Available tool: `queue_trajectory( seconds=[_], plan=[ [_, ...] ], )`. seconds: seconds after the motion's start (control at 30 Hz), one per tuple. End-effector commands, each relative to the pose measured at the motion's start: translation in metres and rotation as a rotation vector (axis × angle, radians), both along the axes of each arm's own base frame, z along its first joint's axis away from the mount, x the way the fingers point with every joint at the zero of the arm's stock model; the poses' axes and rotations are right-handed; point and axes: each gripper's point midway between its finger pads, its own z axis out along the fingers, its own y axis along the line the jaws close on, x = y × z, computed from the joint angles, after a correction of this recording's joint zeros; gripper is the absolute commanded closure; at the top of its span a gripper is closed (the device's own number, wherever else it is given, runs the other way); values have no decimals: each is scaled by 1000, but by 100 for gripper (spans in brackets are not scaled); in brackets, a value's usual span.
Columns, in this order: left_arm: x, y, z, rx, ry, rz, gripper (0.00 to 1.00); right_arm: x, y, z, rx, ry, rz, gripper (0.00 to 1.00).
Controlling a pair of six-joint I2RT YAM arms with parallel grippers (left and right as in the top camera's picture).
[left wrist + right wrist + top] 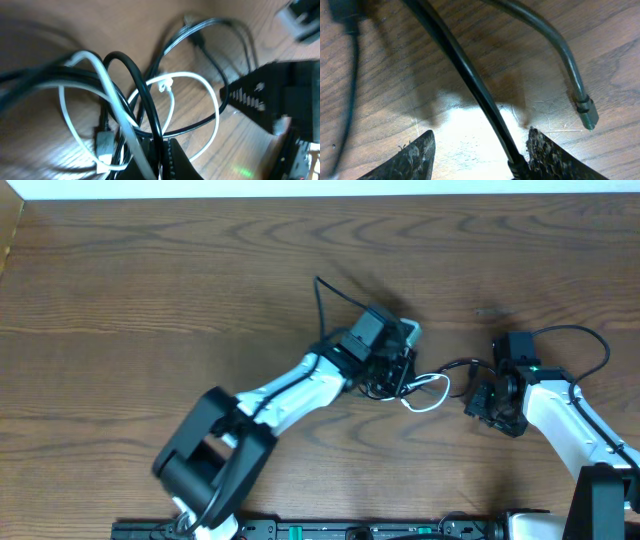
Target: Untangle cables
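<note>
L gripper is pressed shut near mid-table, pinching the cables where the black cable and white cable run into its tips. Rest of the tangle loops on the wood table just ahead. R gripper sits just right of the tangle, fingers spread, w/ a black strand lying between them, unpinched. Small plug end lies beside it.

Dark wood-grain table, black cable and white cable tangled mid-table, loops overlapping
</note>
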Motion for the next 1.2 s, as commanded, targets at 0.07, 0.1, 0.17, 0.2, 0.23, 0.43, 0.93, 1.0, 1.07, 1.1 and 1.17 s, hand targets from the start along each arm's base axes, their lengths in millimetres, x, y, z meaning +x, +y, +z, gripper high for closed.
queue_trajectory(
  seconds=[0.07, 0.1, 0.17, 0.2, 0.23, 0.43, 0.93, 1.0, 1.07, 1.1, 1.17],
  plan=[
    [21, 40, 67, -48, -76, 102, 93, 0, -1, 1, -4, -3, 12, 44],
    [22, 47, 75, -52, -78, 116, 92, 0, -1, 1, -4, -3, 12, 44],
    [26, 63, 91, -59, -91, 152, 93, 0, -1, 1, -4, -3, 12, 45],
    [27, 71, 99, -64, -99, 170, 93, 0, -1, 1, -4, -3, 11, 45],
    [30, 80, 107, -70, -109, 192, 92, 0, -1, 1, -4, -3, 12, 45],
    [39, 117, 160, -178, -175, 254, 92, -1, -1, 1, -7, -2, 11, 46],
    [13, 115, 166, -289, -48, 127, 92, 30, 75, 23, 384, -196, 446, 35],
    [7, 107, 157, -289, -3, 99, 92, 37, 85, 34, 432, -243, 484, 34],
    [-1, 96, 151, -308, 29, 35, 93, 47, 95, 51, 482, -308, 532, 34],
    [-6, 91, 149, -324, 51, 0, 93, 51, 98, 58, 497, -332, 549, 34],
    [-16, 81, 144, -351, 100, -54, 92, 60, 106, 78, 531, -400, 589, 32]
  ],
)
